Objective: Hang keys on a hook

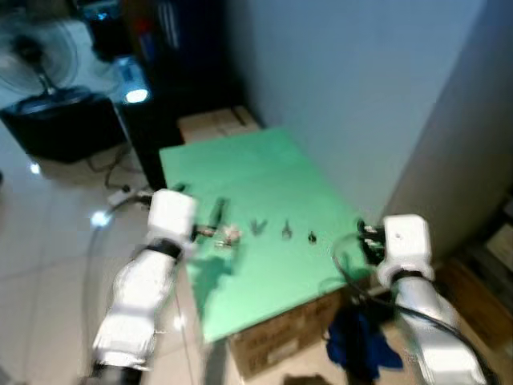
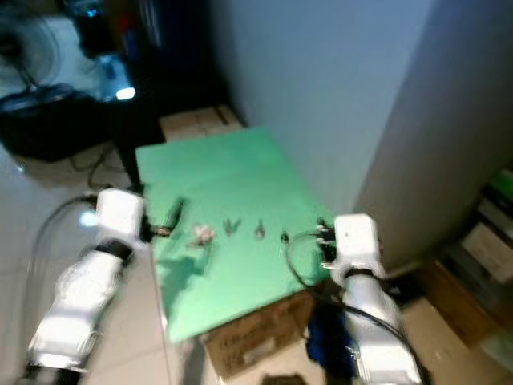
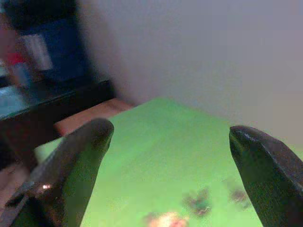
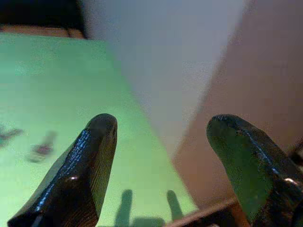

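A pale key bunch [image 1: 230, 234] lies on the green board [image 1: 240, 168], with three small dark keys [image 1: 285, 231] in a row to its right. My left gripper [image 1: 212, 220] hovers at the board's left edge, just left of the bunch, open with nothing between its fingers [image 3: 80, 161]. In the left wrist view the bunch [image 3: 165, 220] and a dark key [image 3: 199, 201] lie blurred below the open gap. My right gripper [image 1: 365, 234] is at the board's right edge, open, and two dark keys [image 4: 42, 149] lie off to its side.
The board rests on a cardboard box [image 1: 280, 337]. A second box [image 1: 216, 122] and a black cabinet [image 1: 160, 72] stand behind it, with a fan [image 1: 36, 52] at the far left. A blue cloth [image 1: 361, 341] lies by my right arm. A grey wall [image 1: 361, 96] borders the board's right.
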Robot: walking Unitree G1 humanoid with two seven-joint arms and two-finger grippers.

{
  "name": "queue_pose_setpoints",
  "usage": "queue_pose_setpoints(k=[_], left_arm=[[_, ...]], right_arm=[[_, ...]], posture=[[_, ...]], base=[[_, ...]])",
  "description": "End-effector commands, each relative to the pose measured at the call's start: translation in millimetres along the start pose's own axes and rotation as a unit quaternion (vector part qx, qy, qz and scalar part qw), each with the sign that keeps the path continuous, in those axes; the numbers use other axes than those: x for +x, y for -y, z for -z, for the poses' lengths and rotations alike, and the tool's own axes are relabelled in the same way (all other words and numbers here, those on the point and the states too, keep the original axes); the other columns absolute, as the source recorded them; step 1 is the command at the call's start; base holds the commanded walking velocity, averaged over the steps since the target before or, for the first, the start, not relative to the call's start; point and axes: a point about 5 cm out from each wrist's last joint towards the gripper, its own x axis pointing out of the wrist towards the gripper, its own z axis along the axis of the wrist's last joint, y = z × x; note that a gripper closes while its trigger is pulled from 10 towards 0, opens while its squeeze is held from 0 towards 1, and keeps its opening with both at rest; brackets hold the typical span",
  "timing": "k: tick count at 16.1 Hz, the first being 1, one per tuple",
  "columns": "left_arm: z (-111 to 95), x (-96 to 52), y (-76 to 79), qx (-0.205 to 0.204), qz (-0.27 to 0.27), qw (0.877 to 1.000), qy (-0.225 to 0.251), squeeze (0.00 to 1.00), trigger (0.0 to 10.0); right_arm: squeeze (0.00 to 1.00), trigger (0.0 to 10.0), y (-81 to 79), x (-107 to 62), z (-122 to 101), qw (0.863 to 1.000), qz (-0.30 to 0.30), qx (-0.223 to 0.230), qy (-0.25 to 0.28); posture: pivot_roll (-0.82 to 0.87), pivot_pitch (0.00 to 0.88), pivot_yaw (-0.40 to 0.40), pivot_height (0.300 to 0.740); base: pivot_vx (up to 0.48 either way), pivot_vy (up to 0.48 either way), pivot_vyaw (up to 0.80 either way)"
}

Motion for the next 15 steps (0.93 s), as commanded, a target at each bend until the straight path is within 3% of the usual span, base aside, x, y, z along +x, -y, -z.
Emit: queue_pose_setpoints(k=[1, 8, 11, 12, 13, 15], left_arm=[[-1.9, -3.8, -13.9, 0.016, -0.019, 1.000, -0.002, 0.00, 10.0], [-0.9, -8.7, -17.0, 0.014, -0.022, 1.000, -0.008, 0.00, 10.0], [3.7, -8.9, -12.5, 0.020, -0.001, 0.999, -0.027, 0.00, 10.0], [3.6, -9.2, -11.4, 0.024, 0.012, 0.999, -0.025, 0.00, 10.0], [1.6, -6.9, -13.0, 0.036, 0.022, 0.999, -0.019, 0.00, 10.0], [-4.7, 1.3, -19.0, 0.049, 0.033, 0.998, -0.011, 0.00, 10.0]], right_arm=[[0.00, 10.0, -10.2, 1.9, -6.6, 1.000, -0.026, 0.002, 0.011], [0.00, 10.0, -13.6, 2.0, 3.2, 0.999, -0.034, -0.012, -0.019], [0.00, 10.0, -14.4, 8.6, 13.3, 0.998, -0.035, -0.007, -0.051], [0.29, 10.0, -19.1, 11.7, 18.2, 0.996, -0.059, 0.003, -0.069], [1.00, 10.0, -22.2, 15.9, 23.2, 0.994, -0.071, 0.003, -0.084], [1.00, 10.0, -26.3, 24.3, 29.7, 0.992, -0.077, 0.009, -0.099]], posture=[[-0.10, 0.000, 0.037, 0.740], [-0.09, 0.000, 0.042, 0.740], [-0.09, 0.000, 0.050, 0.740], [-0.08, 0.002, 0.056, 0.740], [-0.07, 0.012, 0.053, 0.740], [-0.05, 0.027, 0.052, 0.740]], base=[[0.379, 0.000, 0.00], [0.361, 0.000, 0.00], [0.000, 0.000, 0.00], [0.000, 0.000, 0.00], [0.000, 0.000, 0.00], [0.000, 0.000, 0.00]])
